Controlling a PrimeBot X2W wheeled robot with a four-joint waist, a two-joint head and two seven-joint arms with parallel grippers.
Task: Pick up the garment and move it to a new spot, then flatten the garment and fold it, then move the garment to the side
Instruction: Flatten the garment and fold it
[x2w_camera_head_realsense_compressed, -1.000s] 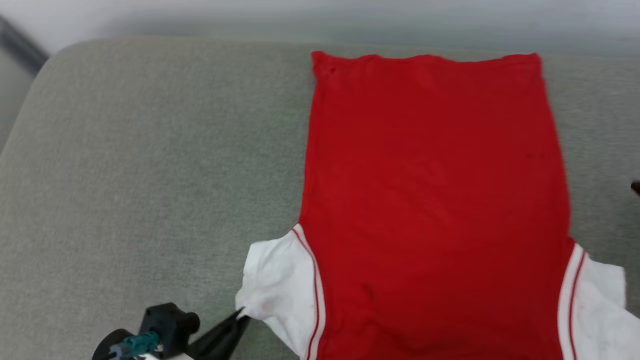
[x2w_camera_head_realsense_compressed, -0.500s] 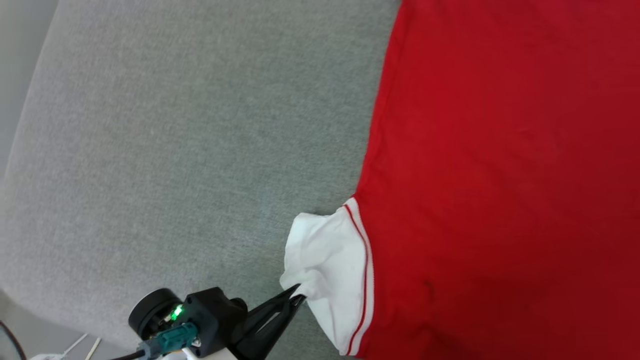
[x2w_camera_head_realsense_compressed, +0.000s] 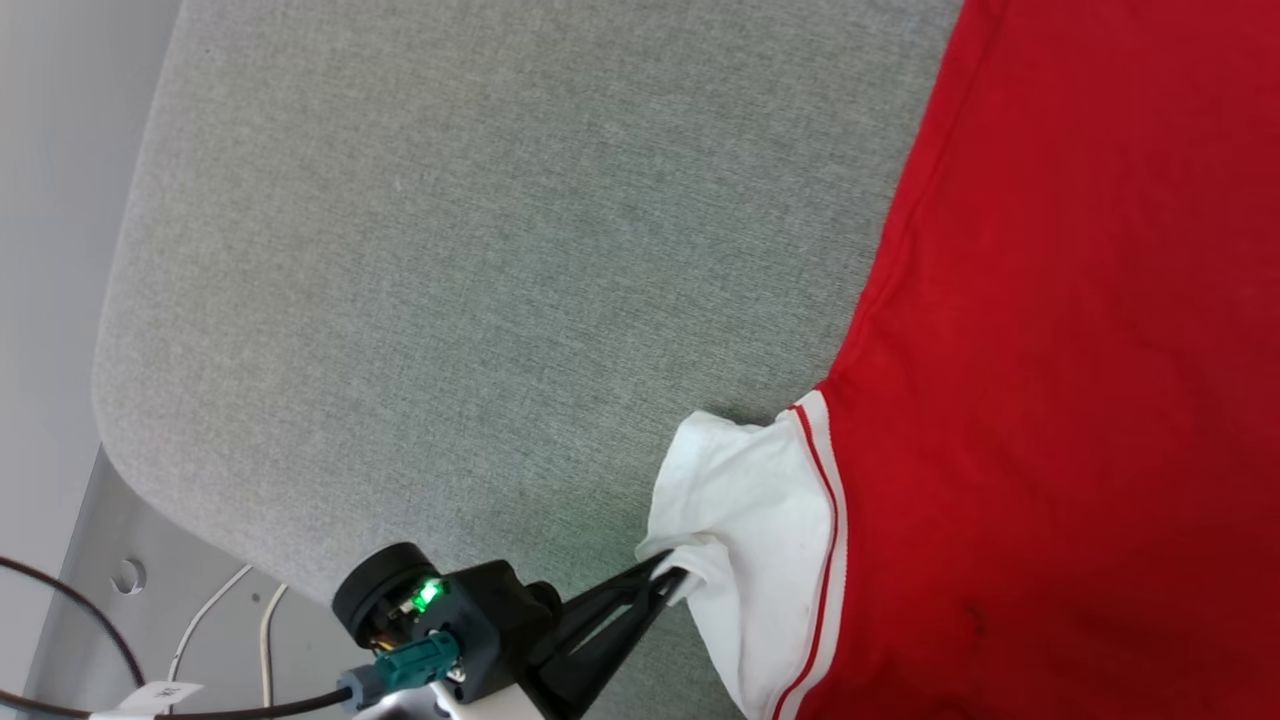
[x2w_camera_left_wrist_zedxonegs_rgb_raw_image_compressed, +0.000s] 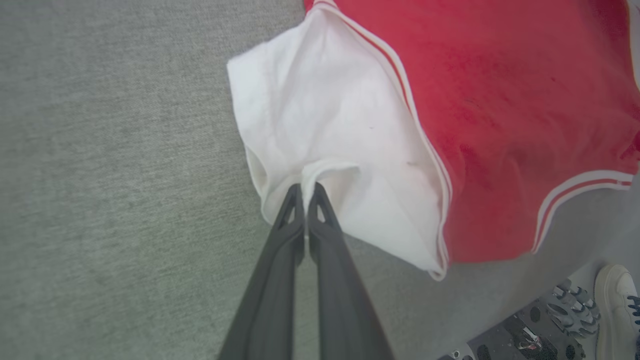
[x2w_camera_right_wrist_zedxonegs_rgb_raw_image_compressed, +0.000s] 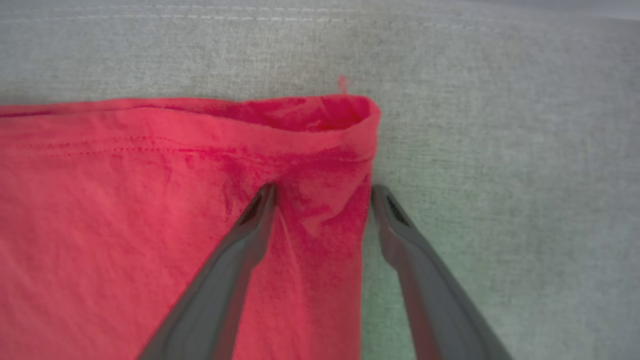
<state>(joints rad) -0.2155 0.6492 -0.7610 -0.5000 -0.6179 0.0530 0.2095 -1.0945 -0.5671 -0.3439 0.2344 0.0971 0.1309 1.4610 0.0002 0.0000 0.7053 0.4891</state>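
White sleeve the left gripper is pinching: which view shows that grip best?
Left wrist view: the sleeve sits centre, a fold pinched by the shut left gripper. Head view shows it smaller, from the side. Right wrist view shows the red hem ahead of the open right gripper.

In the head view, bare cushion (x2w_camera_head_realsense_compressed: 450, 250) lies open across the upper left; the shirt (x2w_camera_head_realsense_compressed: 1080, 350) covers the right; cables (x2w_camera_head_realsense_compressed: 213, 610), possibly loose, trail lower left.
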